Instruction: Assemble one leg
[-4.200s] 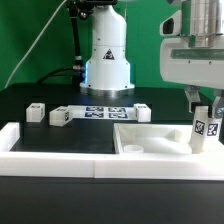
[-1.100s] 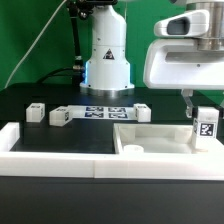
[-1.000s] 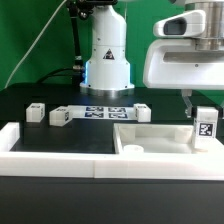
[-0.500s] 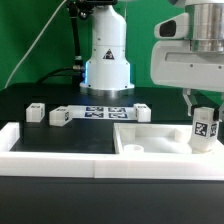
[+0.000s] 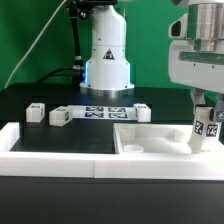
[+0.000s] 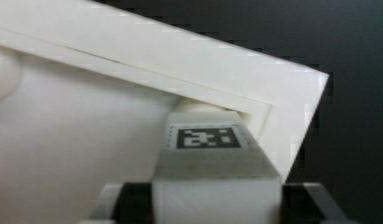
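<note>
The leg (image 5: 204, 128) is a short white post with a black-and-white tag. It stands upright on the near right corner of the white slab (image 5: 150, 138) in the exterior view. My gripper (image 5: 202, 103) is shut on the leg's upper part. In the wrist view the leg (image 6: 214, 158) fills the gap between the two dark fingers (image 6: 131, 203), and its tagged end meets the corner of the slab (image 6: 117, 120).
Three more small white legs (image 5: 37, 112) (image 5: 60, 116) (image 5: 142, 112) lie on the black table behind the slab. The marker board (image 5: 107, 111) lies between them. A white raised rail (image 5: 50, 146) runs along the table's front. The robot base (image 5: 107, 55) stands at the back.
My gripper with the leg has dropped a little and shifted slightly, and the leg's tagged face has turned, but it still shows two tag faces.
</note>
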